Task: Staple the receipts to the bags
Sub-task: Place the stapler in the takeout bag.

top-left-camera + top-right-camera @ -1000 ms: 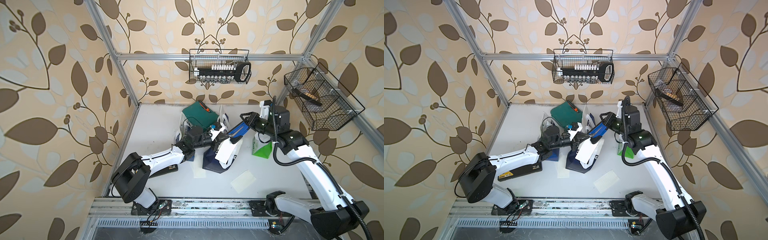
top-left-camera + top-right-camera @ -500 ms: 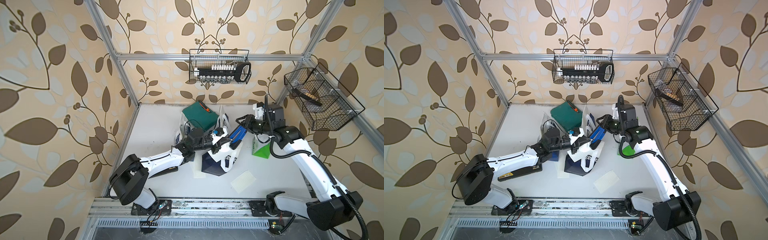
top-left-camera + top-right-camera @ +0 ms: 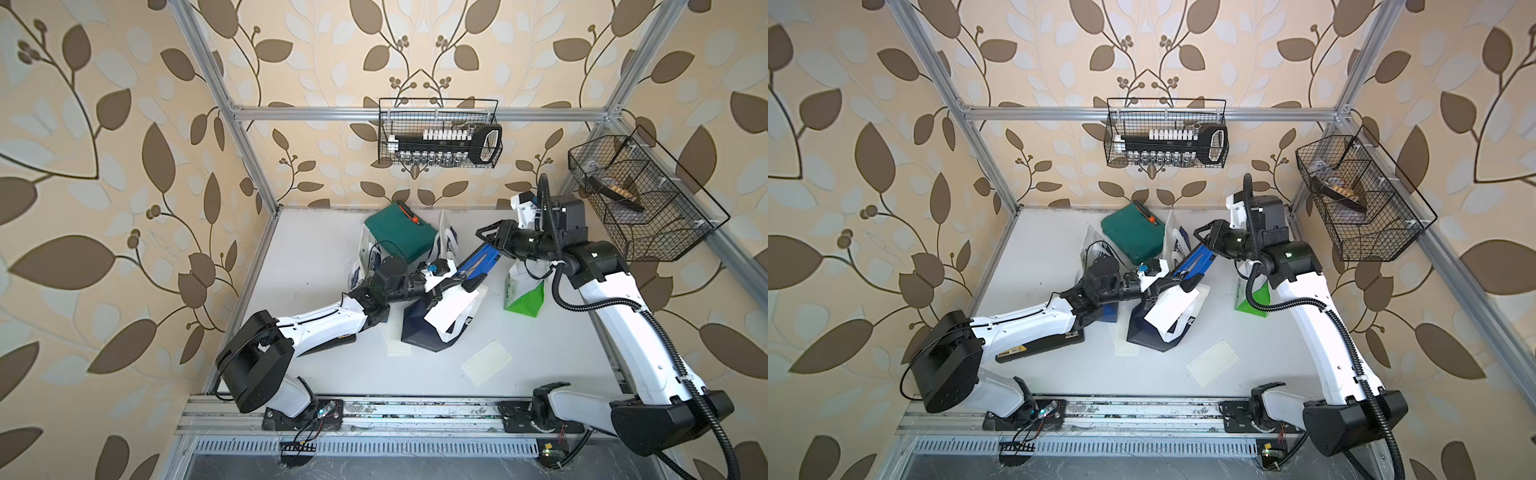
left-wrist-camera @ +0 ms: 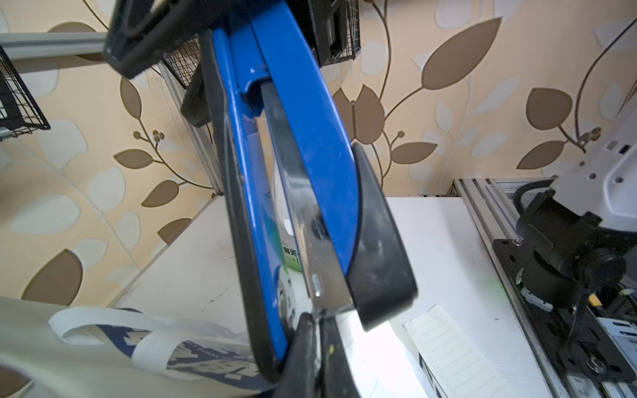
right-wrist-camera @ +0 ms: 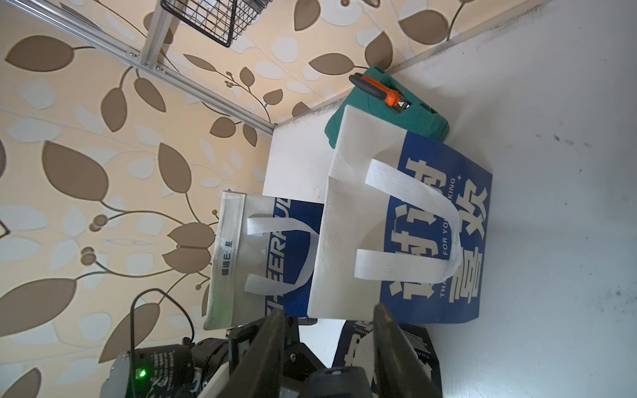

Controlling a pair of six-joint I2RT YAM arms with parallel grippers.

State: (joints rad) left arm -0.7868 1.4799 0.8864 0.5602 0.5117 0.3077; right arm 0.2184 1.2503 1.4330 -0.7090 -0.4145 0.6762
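A navy-and-white bag (image 3: 419,332) (image 3: 1150,332) leans in the middle of the table. A white receipt (image 3: 451,309) (image 3: 1173,309) lies against its upper face. My left gripper (image 3: 440,286) (image 4: 319,330) is shut on the bag's top edge together with that receipt. A blue stapler (image 3: 478,262) (image 4: 300,138) is clamped in my right gripper (image 3: 494,245) (image 5: 327,310); its front end reaches the pinched edge beside my left fingertips. Two loose receipts (image 3: 486,362) (image 3: 398,336) lie flat nearby. A green-and-white bag (image 3: 523,291) stands to the right. Two more navy bags (image 5: 441,224) (image 5: 286,241) stand at the back.
A dark green case (image 3: 399,232) with orange-and-black-handled pliers on top lies at the back. A flat black case (image 3: 1038,351) sits under my left arm. Wire baskets hang on the back wall (image 3: 440,133) and right wall (image 3: 636,199). The arms' metal rail (image 3: 415,409) runs along the front.
My right arm swung the stapler slightly left and then back. The held bag's top sank a little toward the front. Both grips stay the same.
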